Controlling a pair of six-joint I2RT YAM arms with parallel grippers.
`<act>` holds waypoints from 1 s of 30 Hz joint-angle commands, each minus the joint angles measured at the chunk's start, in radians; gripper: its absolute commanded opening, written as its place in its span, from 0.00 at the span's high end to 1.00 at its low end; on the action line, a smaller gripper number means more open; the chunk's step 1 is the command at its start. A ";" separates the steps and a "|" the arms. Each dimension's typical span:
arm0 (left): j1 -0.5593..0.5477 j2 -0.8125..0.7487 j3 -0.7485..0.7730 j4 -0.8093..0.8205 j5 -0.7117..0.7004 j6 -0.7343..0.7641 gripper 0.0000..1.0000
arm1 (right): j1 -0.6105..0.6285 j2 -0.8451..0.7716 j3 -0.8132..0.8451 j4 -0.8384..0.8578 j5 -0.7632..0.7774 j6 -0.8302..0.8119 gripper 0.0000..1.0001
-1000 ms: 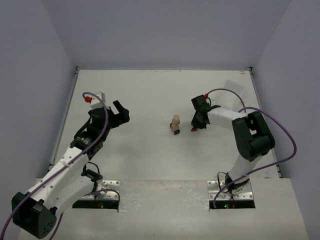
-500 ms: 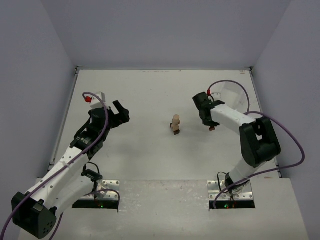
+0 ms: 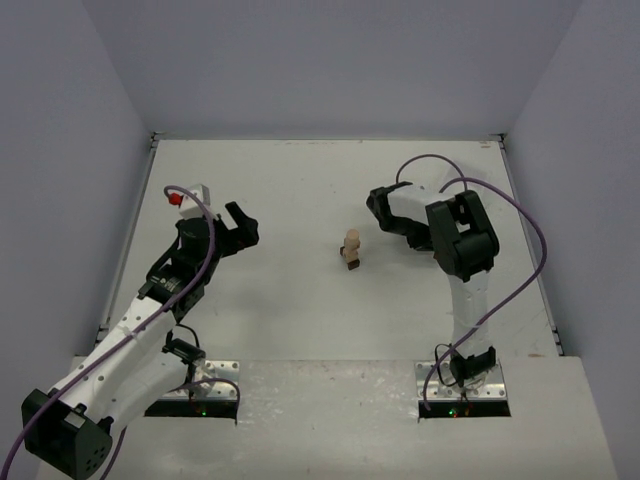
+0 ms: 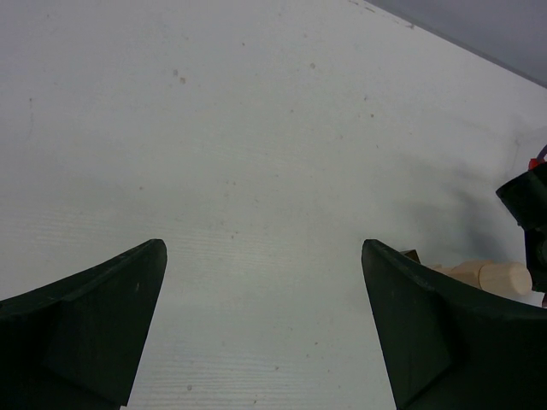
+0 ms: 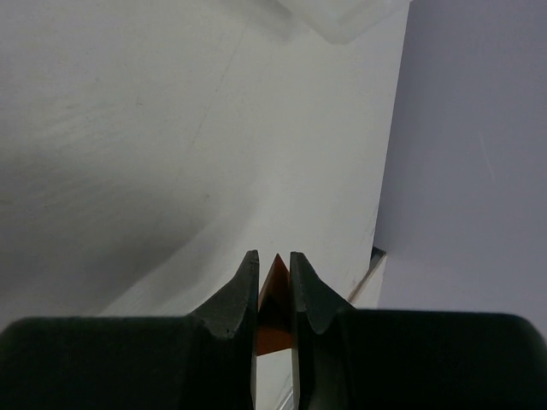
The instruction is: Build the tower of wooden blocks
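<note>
2 sets of fingers are in view, 1 on each arm. The left fingers, left of centre in the overhead view, stand spread wide with nothing between them; in the left wrist view only white worktop shows in the gap. The right fingers are pressed together on a small reddish-brown wedge, whose pointed end pokes out just past the tips, held above the worktop. From above, these fingers sit right of centre, tucked in by the elbow of the folded right arm. The wood block tower stands on the worktop at the middle of the overhead frame, between the 2 arms and apart from both. It has a pale rounded piece on top, pale tan below it and a dark brown piece at its foot. Its pale blocks also peek in at the right edge of the left wrist view, partly hidden by the right-hand finger. 1 corner of a clear plastic tray shows at the top of the right wrist view, on the worktop
</note>
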 commanded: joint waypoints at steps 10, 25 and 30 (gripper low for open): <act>0.008 -0.001 0.005 0.033 -0.024 0.004 0.05 | 0.001 0.048 0.063 0.214 -0.145 -0.165 0.93; 0.008 -0.005 0.003 0.027 -0.027 0.002 0.05 | 0.014 0.145 0.137 0.211 -0.164 -0.145 0.78; 0.008 -0.008 0.003 0.027 -0.022 0.003 0.05 | 0.021 0.141 0.166 0.211 -0.181 -0.136 0.68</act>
